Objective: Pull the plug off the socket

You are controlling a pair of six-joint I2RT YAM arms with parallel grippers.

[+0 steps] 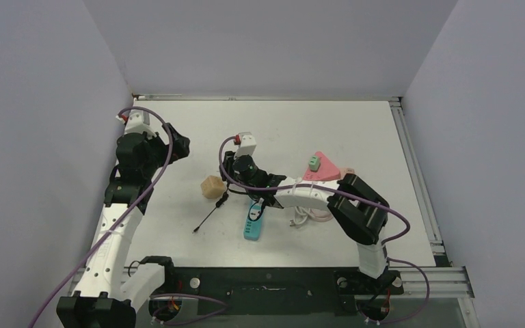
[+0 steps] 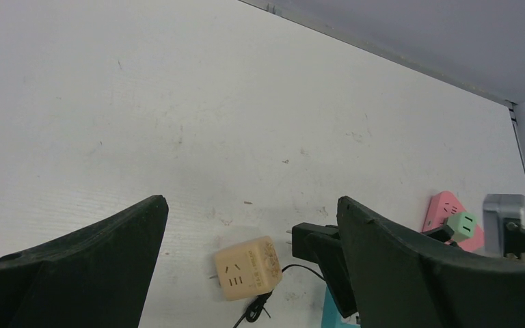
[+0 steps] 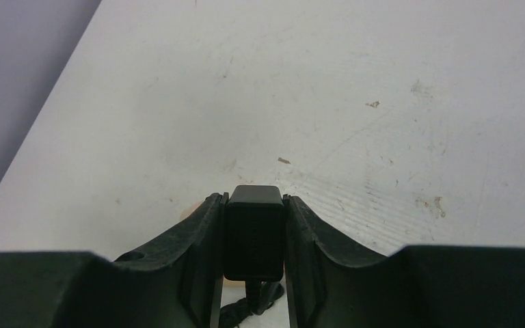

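Currently black plug (image 3: 253, 236) is clamped in right gripper (image 3: 253, 201), long axis along the fingers — beige socket (image 1: 211, 186) is seen just lower-left in top view; left gripper (image 2: 251, 203) is held wide open.

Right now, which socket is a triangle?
The pink socket, farthest right. The beige socket is a cube, and the teal socket is a long strip.

Bright, even light, soft faint shadows (wrist-view foregrounds slightly blurred)
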